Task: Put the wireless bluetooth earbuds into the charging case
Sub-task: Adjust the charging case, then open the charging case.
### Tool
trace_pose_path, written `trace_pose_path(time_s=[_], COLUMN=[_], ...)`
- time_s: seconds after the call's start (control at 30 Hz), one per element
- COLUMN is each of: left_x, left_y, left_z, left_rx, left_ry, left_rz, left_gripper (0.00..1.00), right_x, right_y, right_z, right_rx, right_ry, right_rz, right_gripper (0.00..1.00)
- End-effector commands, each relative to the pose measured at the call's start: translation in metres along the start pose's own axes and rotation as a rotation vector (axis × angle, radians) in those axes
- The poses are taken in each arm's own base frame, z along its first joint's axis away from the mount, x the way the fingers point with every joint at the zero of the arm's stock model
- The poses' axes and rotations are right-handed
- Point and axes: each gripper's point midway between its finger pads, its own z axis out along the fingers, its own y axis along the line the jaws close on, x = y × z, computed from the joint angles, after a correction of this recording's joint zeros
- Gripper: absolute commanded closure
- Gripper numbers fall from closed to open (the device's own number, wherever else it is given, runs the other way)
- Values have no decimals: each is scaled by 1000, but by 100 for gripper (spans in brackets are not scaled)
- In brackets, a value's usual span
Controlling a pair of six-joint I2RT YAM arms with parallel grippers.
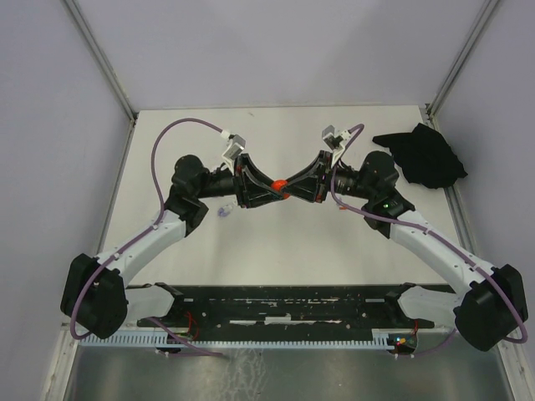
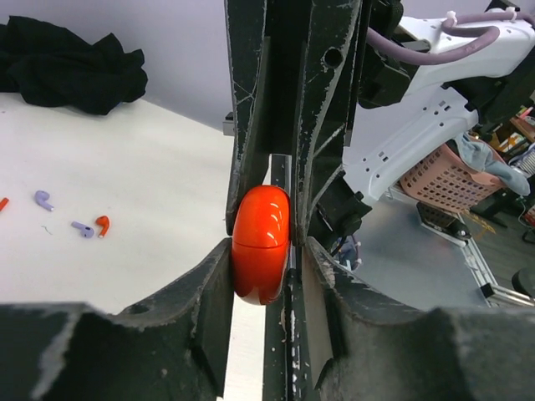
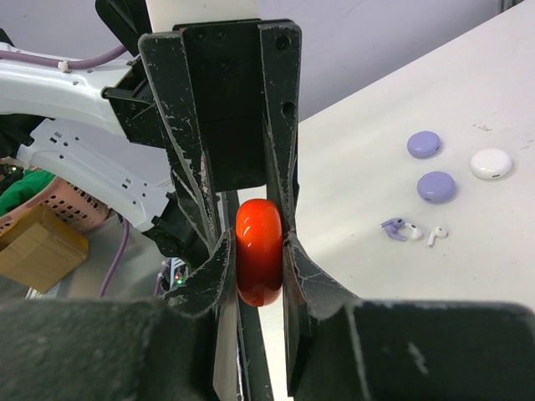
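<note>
Table (image 1: 276, 267); black cloth (image 1: 426, 154) lies well to the right of the red charging case (image 2: 261, 242). Left gripper (image 1: 269, 190) is closing on that case and right gripper (image 1: 292, 189) clamps it, held clear of the table. Lid looks closed, though the seam is hard to read. Earbuds (image 3: 401, 228) lie loose below the case, none inside. Judgement: hold one half firm and part the lid along the seam without twisting.

Top view: red case (image 1: 279, 184) partly hidden between left gripper (image 1: 271, 190) and right gripper (image 1: 289, 189). Lilac speck (image 1: 224, 210) on worktop (image 1: 276, 251) too small to identify. Left wrist view: can't tell if both left gripper fingers touch the case. Red bit (image 2: 2, 203) cut by left edge, black cloth (image 2: 75, 67) cut too.
</note>
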Motion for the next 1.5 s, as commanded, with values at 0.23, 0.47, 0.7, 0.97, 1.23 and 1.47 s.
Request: trace_pose_path(time_s=[0.23, 0.47, 0.7, 0.97, 1.23, 1.47], left_x=[-8, -3, 3, 10, 7, 1], left_y=[-10, -9, -8, -7, -5, -5], left_z=[0, 0, 1, 1, 1, 3], left_rx=[35, 40, 51, 54, 40, 41], left_ry=[-28, -17, 0, 16, 12, 3], left_rz=[24, 17, 2, 8, 12, 30], left_gripper=[63, 52, 54, 51, 60, 84], right_x=[-14, -14, -12, -14, -12, -7], right_y=[11, 12, 12, 12, 12, 14], right_z=[-1, -1, 3, 4, 4, 5], right_rx=[-19, -25, -42, -39, -45, -62], right_ry=[-47, -42, -34, -36, -27, 4], right_rz=[-63, -61, -58, -58, -56, -64], right_gripper=[87, 86, 86, 86, 85, 81])
